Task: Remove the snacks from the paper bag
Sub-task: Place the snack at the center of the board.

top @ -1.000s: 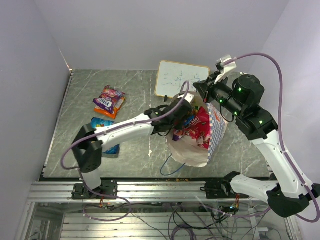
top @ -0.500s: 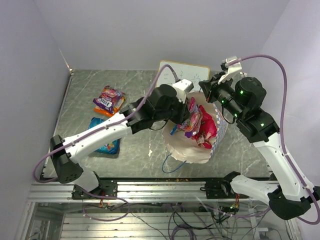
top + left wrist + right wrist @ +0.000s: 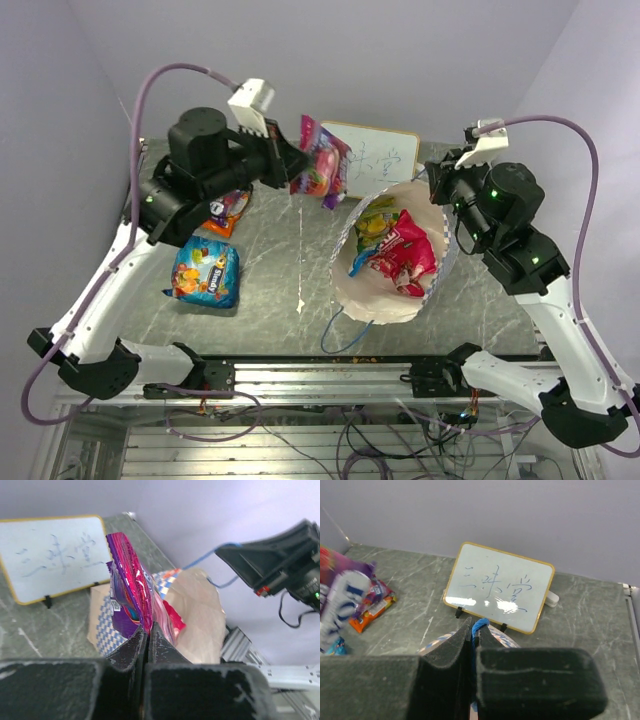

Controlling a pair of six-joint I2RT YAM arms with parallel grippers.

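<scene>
Matt creased cream paper: bag [image 3: 385,300]. Glossy crinkled plastic film: packets [image 3: 405,255] inside bag, also packet [image 3: 322,165] left of it. Smooth gloss white, glare spots: signboard [image 3: 499,587] behind bag. Grey marbled, faint sheen: table [image 3: 280,270] under bag.

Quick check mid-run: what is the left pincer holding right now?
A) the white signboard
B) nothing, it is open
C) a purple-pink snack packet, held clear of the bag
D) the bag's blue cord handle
C: the left pincer is shut on the purple-pink packet, which hangs in the air to the left of the paper bag in the top view.
</scene>
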